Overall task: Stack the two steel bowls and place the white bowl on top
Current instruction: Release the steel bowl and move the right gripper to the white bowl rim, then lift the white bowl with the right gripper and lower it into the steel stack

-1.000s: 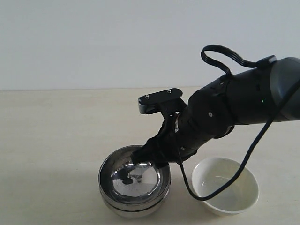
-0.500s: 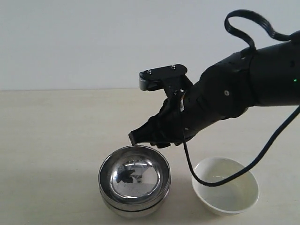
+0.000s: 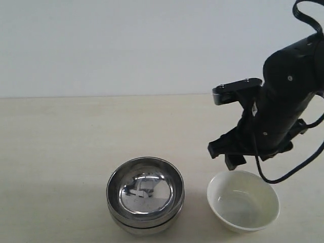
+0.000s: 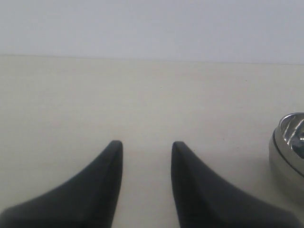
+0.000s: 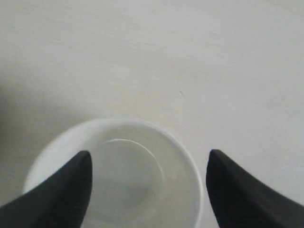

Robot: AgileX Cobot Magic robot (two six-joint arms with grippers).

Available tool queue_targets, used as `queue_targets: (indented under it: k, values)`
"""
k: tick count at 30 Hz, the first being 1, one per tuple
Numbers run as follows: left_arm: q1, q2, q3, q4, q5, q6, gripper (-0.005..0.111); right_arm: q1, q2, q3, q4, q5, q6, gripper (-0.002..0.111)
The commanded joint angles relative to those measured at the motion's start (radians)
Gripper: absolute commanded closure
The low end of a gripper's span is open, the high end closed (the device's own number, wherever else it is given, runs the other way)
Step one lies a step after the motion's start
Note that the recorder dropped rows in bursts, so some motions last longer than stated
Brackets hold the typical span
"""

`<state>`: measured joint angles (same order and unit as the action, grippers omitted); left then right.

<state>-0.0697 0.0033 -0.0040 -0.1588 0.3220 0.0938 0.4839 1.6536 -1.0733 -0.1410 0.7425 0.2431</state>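
Jaws, right, spread over white bowl (image 3: 243, 203) — steel bowls (image 3: 145, 195) nested.

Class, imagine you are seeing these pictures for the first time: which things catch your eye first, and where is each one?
The bulky black right end effector, open, hangs on the right just above the white bowl. Left of that bowl, the two steel bowls sit nested as one shiny stack on the pale table.
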Motion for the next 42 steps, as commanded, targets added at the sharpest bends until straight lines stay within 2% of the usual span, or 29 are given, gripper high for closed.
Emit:
queue_targets:
  k: [1,6,13,16,19,20,21,29,35,40,42]
  values:
    - [0.003,-0.003,0.004,-0.001,-0.007,0.003,0.074,-0.073,0.017,0.043,-0.027,0.034,-0.012,0.047]
    - [0.003,-0.003,0.004,-0.001,-0.007,0.003,0.074,-0.131,0.05,0.095,-0.027,0.001,-0.01,0.047]
    - [0.003,-0.003,0.004,-0.001,-0.007,0.003,0.074,-0.136,0.113,0.108,0.008,-0.043,-0.029,0.049]
    - [0.003,-0.003,0.004,-0.001,-0.007,0.003,0.074,-0.136,0.15,0.12,0.012,-0.084,-0.031,0.068]
    - [0.003,-0.003,0.004,-0.001,-0.007,0.003,0.074,-0.136,0.171,0.12,0.012,-0.103,-0.035,0.094]
    - [0.003,-0.003,0.004,-0.001,-0.007,0.003,0.074,-0.136,0.171,0.12,0.012,-0.113,-0.036,0.106]
    - [0.003,-0.003,0.004,-0.001,-0.007,0.003,0.074,-0.136,0.171,0.12,0.012,-0.118,-0.036,0.108]
    - [0.003,-0.003,0.004,-0.001,-0.007,0.003,0.074,-0.136,0.159,0.101,0.012,-0.13,-0.054,0.108]
    - [0.003,-0.003,0.004,-0.001,-0.007,0.003,0.074,-0.136,0.01,0.091,0.073,-0.149,-0.09,0.108]
    - [0.003,-0.003,0.004,-0.001,-0.007,0.003,0.074,-0.136,-0.121,0.042,0.37,-0.104,-0.328,0.108]
    - [0.003,-0.003,0.004,-0.001,-0.007,0.003,0.074,-0.136,-0.133,0.012,0.421,-0.075,-0.369,0.108]
